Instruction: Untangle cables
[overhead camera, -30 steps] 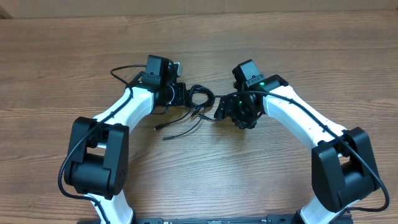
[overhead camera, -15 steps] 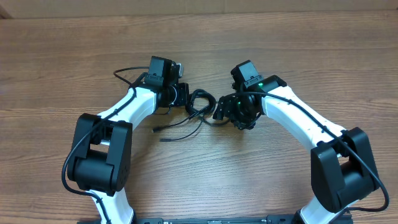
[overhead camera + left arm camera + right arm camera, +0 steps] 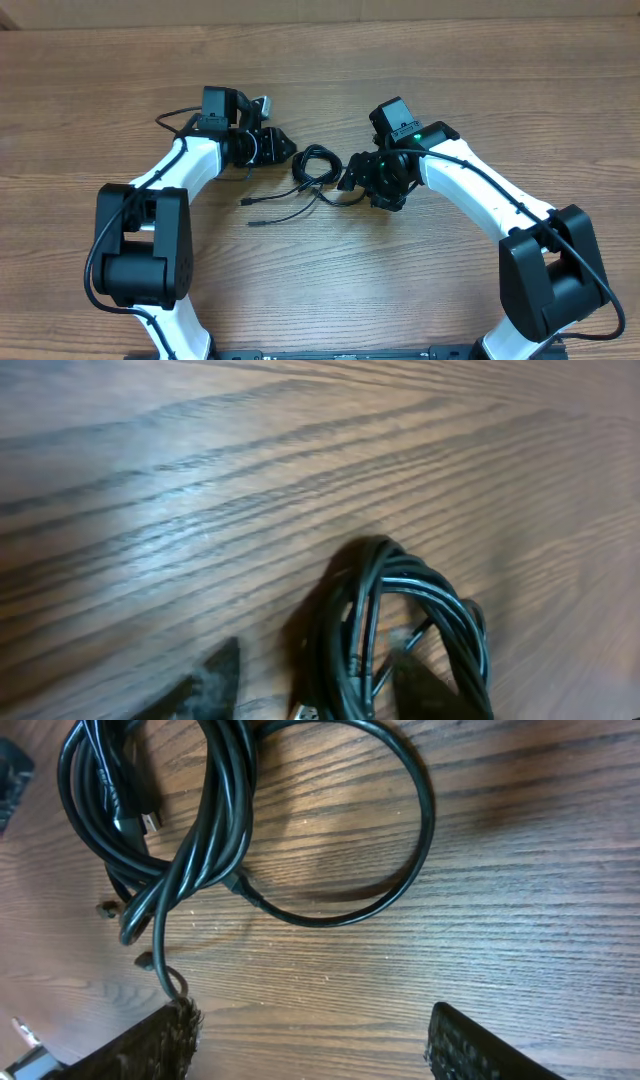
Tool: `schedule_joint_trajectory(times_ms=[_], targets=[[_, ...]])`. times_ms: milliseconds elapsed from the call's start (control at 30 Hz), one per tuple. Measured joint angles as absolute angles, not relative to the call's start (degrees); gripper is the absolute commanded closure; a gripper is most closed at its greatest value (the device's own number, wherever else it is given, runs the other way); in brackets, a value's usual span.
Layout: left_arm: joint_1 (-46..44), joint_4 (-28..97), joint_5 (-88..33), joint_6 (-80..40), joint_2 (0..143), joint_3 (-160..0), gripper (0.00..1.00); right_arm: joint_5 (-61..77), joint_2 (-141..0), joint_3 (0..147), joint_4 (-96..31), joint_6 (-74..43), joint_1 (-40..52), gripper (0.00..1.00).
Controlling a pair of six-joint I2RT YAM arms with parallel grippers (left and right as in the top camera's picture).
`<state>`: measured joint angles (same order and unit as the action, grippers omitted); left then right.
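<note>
Left gripper (image 3: 284, 148): jaws apart, empty, just left of the tangle of thin black flexible cables (image 3: 316, 166) on the brown wood-grain table (image 3: 500, 80); coil lies between both grippers, plug tails trailing to its near-left; right gripper (image 3: 347, 178): jaws wide, gripping nothing, one strand lying below a finger (image 3: 165, 1035); risk: closing on several overlapped strands at once drags the whole coil, tightening the knot; that strand could snag.

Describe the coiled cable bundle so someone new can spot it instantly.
On the wooden table, look between the left tool and right tool. The cables lie there as a small black coil of thin cords, two loose tails trailing out. Unlike the thicker wires fixed along the arms, they lie free on the wood.
</note>
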<state>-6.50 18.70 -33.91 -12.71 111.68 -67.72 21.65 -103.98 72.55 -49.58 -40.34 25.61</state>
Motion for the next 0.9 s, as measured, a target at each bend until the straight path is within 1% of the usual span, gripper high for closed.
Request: schedule_joint_trajectory(times_ms=[167,233,333,367,400,433,467,633,767,800,900], targets=[[-9.1,18.8,-32.5,-11.0,111.7,-67.7,0.45,21.6,-104.0,72.6,-49.2,-40.5,25.6,0.28],[-11.1,18.9,-30.0,-11.0,111.7,-67.7,0.54,21.5,-104.0,72.6,-48.8,-40.5,25.6,0.28],[-13.0,19.6,-26.8,-11.8,111.7,-67.7,0.59,21.1,-104.0,72.6,-48.8,-40.5,25.6,0.28],[-13.4,20.0,-26.2,-11.9,111.7,-67.7,0.64,20.9,-104.0,72.6,-48.8,-40.5,25.6,0.28],[-13.7,20.7,-25.5,-12.1,111.7,-67.7,0.67,20.5,-104.0,72.6,-48.8,-40.5,25.6,0.28],[-13.8,21.0,-25.2,-12.0,111.7,-67.7,0.74,20.1,-104.0,72.6,-48.9,-40.5,25.6,0.28],[-13.8,21.2,-25.0,-12.3,111.7,-67.7,0.95,19.6,-104.0,72.6,-49.2,-40.5,25.6,0.28],[-13.5,21.6,-25.3,-13.4,111.7,-67.7,0.96,17.0,-104.0,72.6,-49.2,-40.5,25.6,0.28],[-13.1,21.2,-29.4,-9.0,111.8,-67.7,0.96,14.8,-104.0,72.6,-48.4,-40.5,25.6,0.3],[-13.0,21.2,-30.9,-7.2,111.8,-67.7,0.96,14.6,-104.0,72.6,-48.4,-40.6,25.6,0.31],[-11.9,21.2,-36.4,-1.7,111.8,-67.7,0.96,15.1,-104.0,72.6,-47.6,-41.6,25.6,0.47]])
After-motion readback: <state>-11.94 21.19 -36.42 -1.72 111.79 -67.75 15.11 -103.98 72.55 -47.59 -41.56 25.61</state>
